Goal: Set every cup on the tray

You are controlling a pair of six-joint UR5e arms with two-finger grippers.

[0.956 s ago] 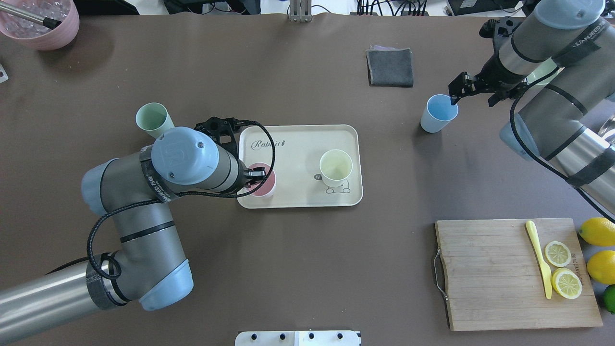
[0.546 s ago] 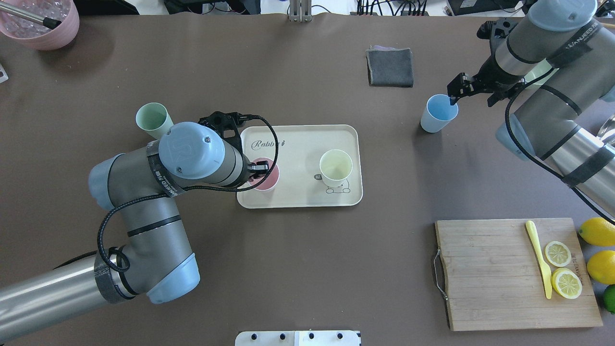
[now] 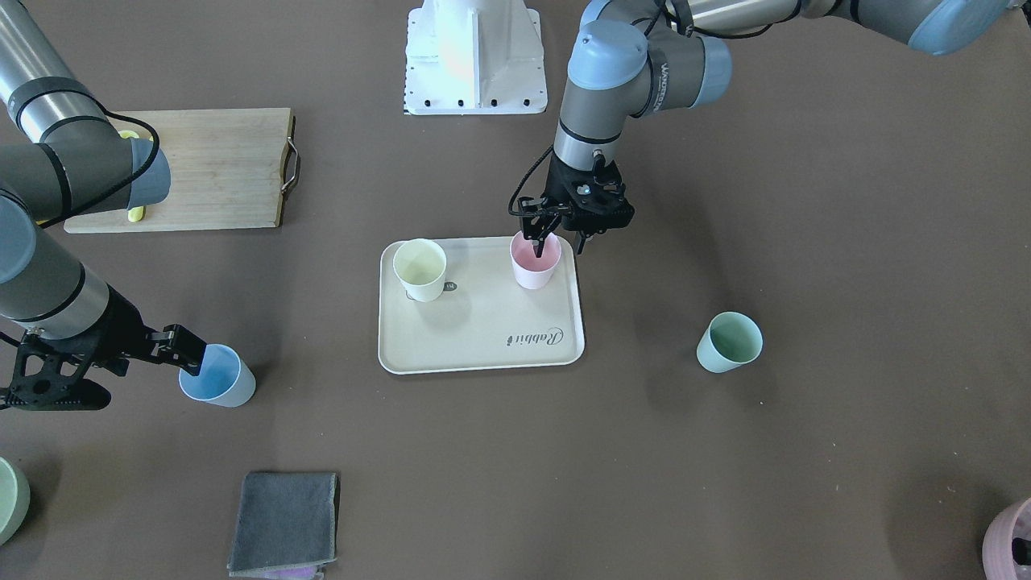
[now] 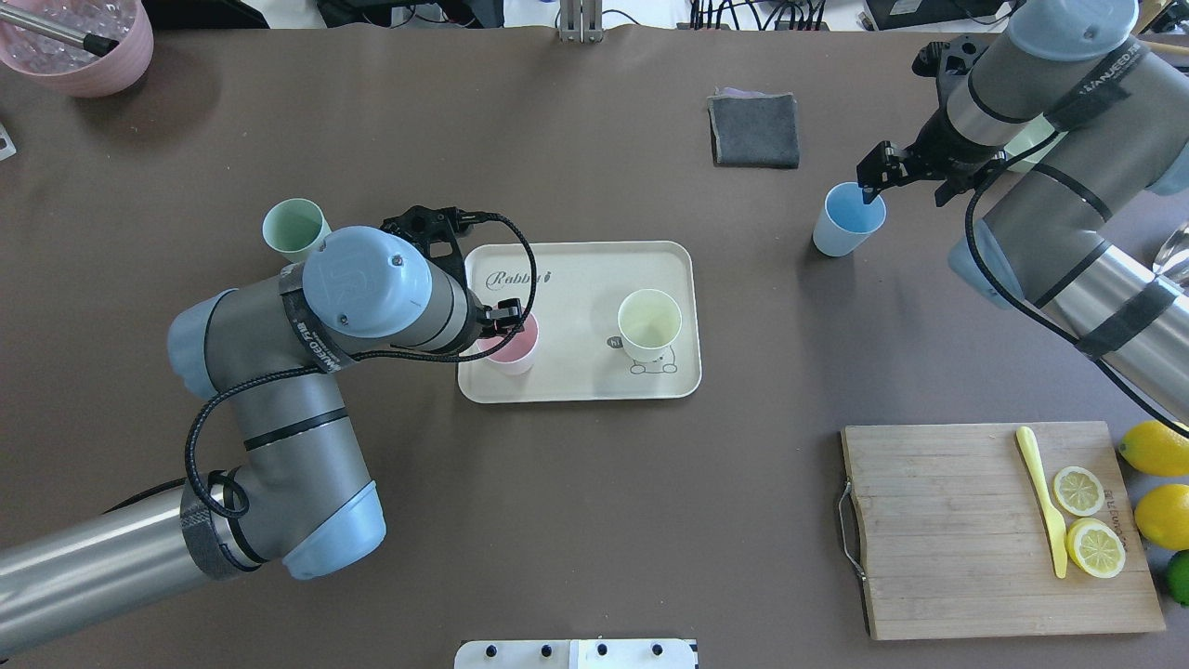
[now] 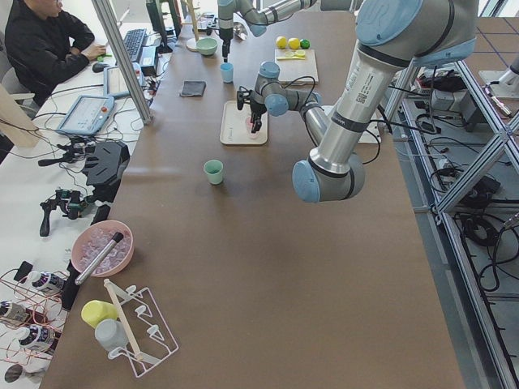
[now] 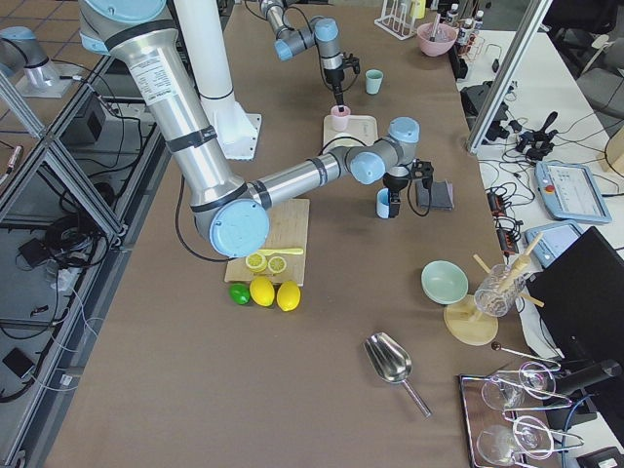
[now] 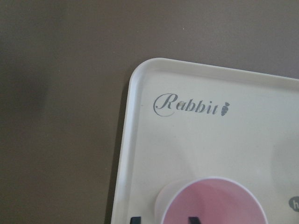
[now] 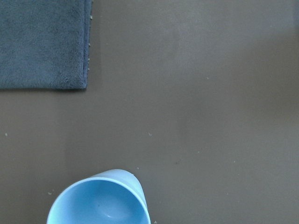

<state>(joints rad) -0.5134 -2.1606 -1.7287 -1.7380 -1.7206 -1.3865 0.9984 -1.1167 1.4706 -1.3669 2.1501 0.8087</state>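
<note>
The cream tray [image 4: 576,288] lies mid-table. On it stand the yellow cup [image 4: 649,321] and the pink cup [image 4: 513,353], the pink one near the tray's left edge. My left gripper [image 3: 557,244] is open over the pink cup [image 3: 535,264], one finger inside the rim and one outside. The wrist view shows the cup wall [image 7: 161,205] free between the tips. The blue cup [image 4: 847,221] stands on the table at the far right. My right gripper [image 4: 906,195] is open, one finger at the blue cup's rim. The green cup [image 4: 295,228] stands on the table left of the tray.
A grey cloth [image 4: 754,130] lies at the back. A wooden cutting board [image 4: 947,530] with lemon halves and a yellow knife sits front right, with whole lemons [image 4: 1156,446] beside it. A mauve pot [image 4: 88,56] is at the back left corner.
My left wrist shifted slightly over the tray's left part and the pink cup now sits lower, on the tray. My right arm moved a little left. The blue cup has not moved.
</note>
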